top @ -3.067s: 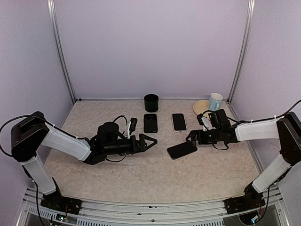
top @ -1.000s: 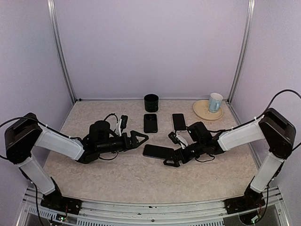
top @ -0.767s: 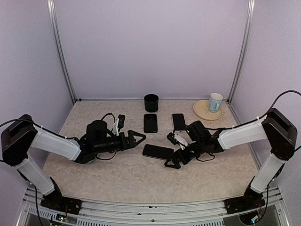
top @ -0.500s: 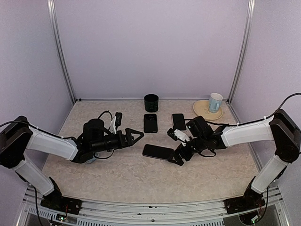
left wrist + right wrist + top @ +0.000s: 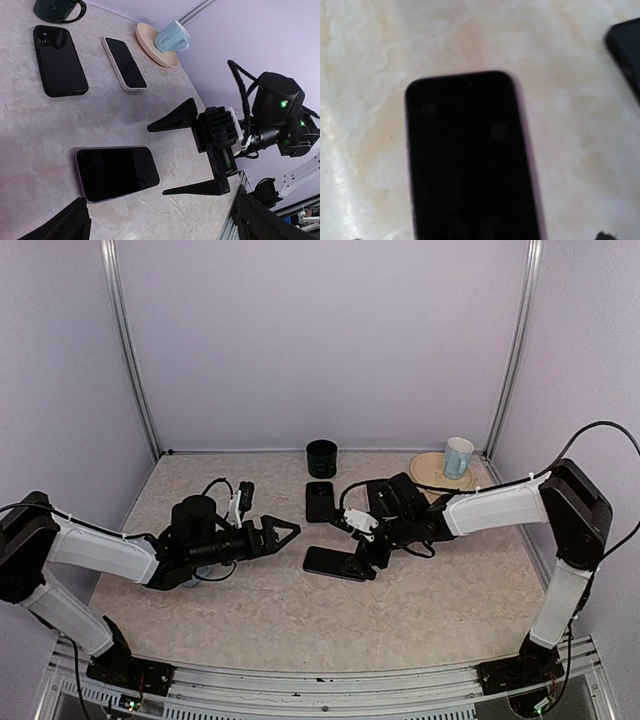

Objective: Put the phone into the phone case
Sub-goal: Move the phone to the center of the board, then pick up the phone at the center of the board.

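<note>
At the left, the left gripper hangs well above the table with its fingers spread and nothing in them, pointing right towards the phone, which lies flat, screen up, at the centre. At the phone's right end the right gripper stands with its jaws wide apart, gripping nothing. In my judgement the task is barely begun: the black phone case, if I read it rightly, lies apart on the far side, and lifting, aligning and seating all remain.
</note>
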Action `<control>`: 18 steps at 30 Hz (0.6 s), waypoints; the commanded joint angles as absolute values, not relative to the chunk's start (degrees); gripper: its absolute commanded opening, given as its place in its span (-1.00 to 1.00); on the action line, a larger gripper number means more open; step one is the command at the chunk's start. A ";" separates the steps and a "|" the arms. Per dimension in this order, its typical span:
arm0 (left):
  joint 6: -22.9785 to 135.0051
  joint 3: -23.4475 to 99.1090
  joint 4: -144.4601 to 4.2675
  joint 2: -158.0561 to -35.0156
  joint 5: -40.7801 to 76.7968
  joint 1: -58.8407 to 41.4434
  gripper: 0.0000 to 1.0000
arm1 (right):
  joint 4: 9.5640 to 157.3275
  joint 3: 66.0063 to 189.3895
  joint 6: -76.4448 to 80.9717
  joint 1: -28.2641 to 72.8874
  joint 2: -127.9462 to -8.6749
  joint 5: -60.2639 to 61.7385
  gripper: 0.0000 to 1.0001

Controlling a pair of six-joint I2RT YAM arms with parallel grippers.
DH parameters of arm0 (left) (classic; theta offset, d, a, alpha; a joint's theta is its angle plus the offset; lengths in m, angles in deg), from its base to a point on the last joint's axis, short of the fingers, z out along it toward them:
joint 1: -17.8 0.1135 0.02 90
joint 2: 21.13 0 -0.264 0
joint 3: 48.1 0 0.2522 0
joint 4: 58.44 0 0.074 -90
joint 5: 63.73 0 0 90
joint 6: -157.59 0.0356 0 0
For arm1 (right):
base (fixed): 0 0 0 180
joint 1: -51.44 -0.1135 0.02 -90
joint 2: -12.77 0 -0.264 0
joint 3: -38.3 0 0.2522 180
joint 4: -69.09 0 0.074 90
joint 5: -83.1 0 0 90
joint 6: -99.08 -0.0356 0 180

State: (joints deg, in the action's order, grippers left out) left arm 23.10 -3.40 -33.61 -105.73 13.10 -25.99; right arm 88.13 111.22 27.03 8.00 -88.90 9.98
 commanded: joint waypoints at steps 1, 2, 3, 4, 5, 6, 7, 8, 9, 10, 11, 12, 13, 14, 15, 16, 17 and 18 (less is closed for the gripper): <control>24.73 -4.47 -35.36 -102.55 14.80 -25.77 0.98 | 88.68 113.83 32.89 7.78 -93.66 13.90 0.99; 24.90 -4.73 -35.66 -102.13 15.09 -25.71 0.98 | 88.72 114.31 33.38 7.76 -94.69 14.25 0.99; 24.98 -4.93 -35.91 -101.52 15.41 -25.71 0.98 | 88.92 114.73 33.95 7.78 -95.43 14.68 0.99; 25.04 -5.11 -36.19 -101.12 15.62 -25.64 0.98 | 89.09 115.15 34.43 7.80 -96.00 15.04 0.99; 25.06 -5.27 -36.34 -100.85 15.75 -25.62 0.98 | 89.08 115.50 34.86 7.76 -96.56 15.46 0.99; 25.06 -5.46 -36.40 -100.45 15.86 -25.62 0.98 | 88.98 115.72 35.29 7.76 -96.97 15.65 0.99; 25.05 -5.55 -36.44 -100.31 15.89 -25.55 0.98 | 88.71 115.84 35.56 7.77 -97.34 15.55 0.99; 25.09 -5.62 -36.50 -100.17 15.96 -25.54 0.98 | 88.66 115.95 35.88 7.81 -97.68 15.60 0.99; 24.99 -5.73 -36.39 -100.09 16.04 -25.60 0.98 | 88.70 116.11 36.22 7.80 -98.10 15.67 0.99; 24.85 -5.85 -36.41 -100.09 16.07 -25.59 0.98 | 88.84 116.40 36.42 7.84 -98.58 15.68 0.99; 24.75 -5.93 -36.31 -100.13 16.12 -25.60 0.98 | 89.16 116.60 36.62 7.86 -98.98 15.50 0.99; 24.68 -5.98 -36.26 -100.14 16.08 -25.59 0.98 | 89.55 116.92 36.79 7.85 -99.44 15.32 0.99; 24.62 -6.04 -36.17 -100.22 16.06 -25.57 0.98 | 89.75 117.05 36.89 7.88 -99.83 15.25 0.99; 24.53 -6.07 -36.09 -100.18 16.07 -25.61 0.98 | 89.79 117.02 37.08 7.98 -100.19 15.25 0.99; 24.58 -6.05 -36.11 -100.28 16.07 -25.57 0.98 | 89.73 116.97 37.25 7.95 -100.45 15.14 0.99; 24.60 -6.16 -36.08 -100.27 16.07 -25.61 0.98 | 89.59 117.01 37.36 8.01 -100.70 15.12 0.99; 24.56 -6.15 -36.01 -100.24 16.16 -25.62 0.98 | 89.61 117.14 37.52 8.15 -101.08 15.15 0.99; 24.56 -6.18 -36.06 -100.30 16.22 -25.62 0.98 | 89.60 117.23 37.55 8.29 -101.49 15.16 0.99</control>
State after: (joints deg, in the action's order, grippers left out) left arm 24.06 -5.43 -35.86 -101.09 15.31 -25.92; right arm 89.02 116.03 36.28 8.00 -99.39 14.55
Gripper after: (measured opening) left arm 0.989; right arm 0.996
